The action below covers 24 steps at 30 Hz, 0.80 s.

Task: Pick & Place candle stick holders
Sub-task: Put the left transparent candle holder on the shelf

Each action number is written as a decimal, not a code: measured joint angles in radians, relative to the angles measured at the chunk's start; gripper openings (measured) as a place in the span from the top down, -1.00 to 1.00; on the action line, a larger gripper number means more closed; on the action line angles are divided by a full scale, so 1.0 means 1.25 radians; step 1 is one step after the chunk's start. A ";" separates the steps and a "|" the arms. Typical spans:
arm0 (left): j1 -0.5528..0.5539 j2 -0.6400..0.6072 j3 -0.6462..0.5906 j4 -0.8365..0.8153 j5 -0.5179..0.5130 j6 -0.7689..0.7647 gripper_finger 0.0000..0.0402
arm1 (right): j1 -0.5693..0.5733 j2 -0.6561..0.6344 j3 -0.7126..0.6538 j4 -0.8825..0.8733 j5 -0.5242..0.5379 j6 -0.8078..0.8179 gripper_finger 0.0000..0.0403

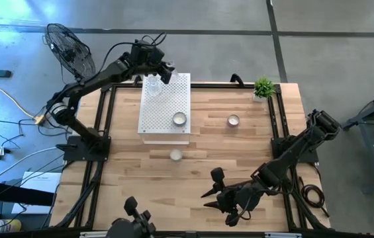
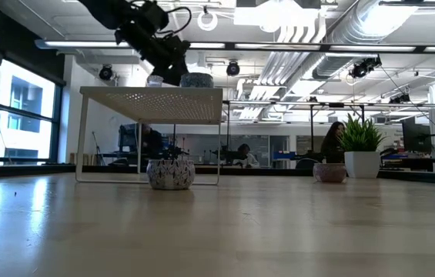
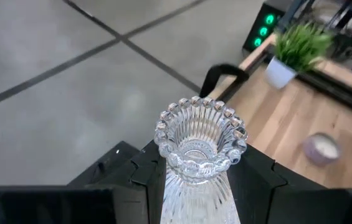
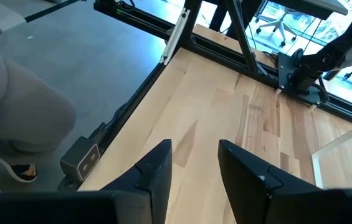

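Note:
A clear ribbed glass candle stick holder (image 3: 199,144) with a beaded rim sits between the fingers of my left gripper (image 3: 199,190), which is shut on it over the far right part of the white perforated box (image 1: 167,109). One silvery holder (image 1: 179,119) stands on the box top. Two more stand on the table, one (image 1: 175,155) just near of the box and one (image 1: 233,120) to its right. My right gripper (image 1: 212,188) hovers open near the table's near edge, with nothing between its fingers (image 4: 157,168). My left gripper pinches the glass holder's ribbed lower body (image 3: 194,186) between its two fingers, below the beaded rim. The fingers come slanting down from the table's far left. The holder stands upright, rim up, over the box top; whether its foot touches the box I cannot tell.
A small green potted plant (image 1: 263,87) stands at the table's far right corner. The box stands on thin legs (image 2: 82,138) with room under it. Bare wood lies between the box and my right arm. A fan (image 1: 69,49) stands off the table's far left.

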 joint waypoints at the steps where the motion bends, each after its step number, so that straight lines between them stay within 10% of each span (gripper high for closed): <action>1: 0.005 0.006 0.000 -0.003 0.002 0.005 0.35 | 0.000 0.000 0.000 0.000 0.000 -0.001 0.38; 24: -0.011 0.038 0.004 -0.069 0.022 0.054 0.35 | -0.041 0.000 0.000 -0.007 -0.063 -0.006 0.38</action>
